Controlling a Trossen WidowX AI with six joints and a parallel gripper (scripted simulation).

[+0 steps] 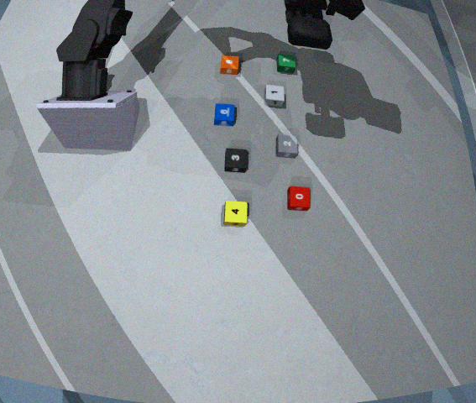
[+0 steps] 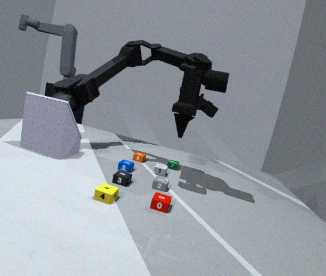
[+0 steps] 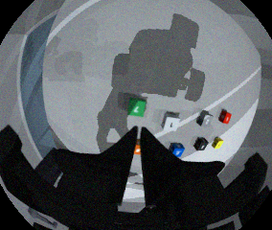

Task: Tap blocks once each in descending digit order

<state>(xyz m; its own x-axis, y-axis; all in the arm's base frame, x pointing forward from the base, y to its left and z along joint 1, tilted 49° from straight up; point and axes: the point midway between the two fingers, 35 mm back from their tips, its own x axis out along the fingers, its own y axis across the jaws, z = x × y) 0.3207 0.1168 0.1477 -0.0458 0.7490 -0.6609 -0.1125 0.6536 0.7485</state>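
Top view: find the green block [image 1: 285, 63] [image 2: 173, 164] [image 3: 137, 107] toward the desk's [image 1: 229, 325] [image 2: 97, 237] [image 3: 79, 48] upper edge, nearer its right edge than the orange block [image 1: 229, 65] [image 2: 139, 157] [image 3: 137, 149].

Exterior: see the claw [image 2: 180, 136] [image 3: 139, 129] together, empty, raised above the desk.

Wrist: perhaps between taps 8 and 7, though hard to confirm. Next, align over 7, descend gently, touch once, lift clear without nudging.
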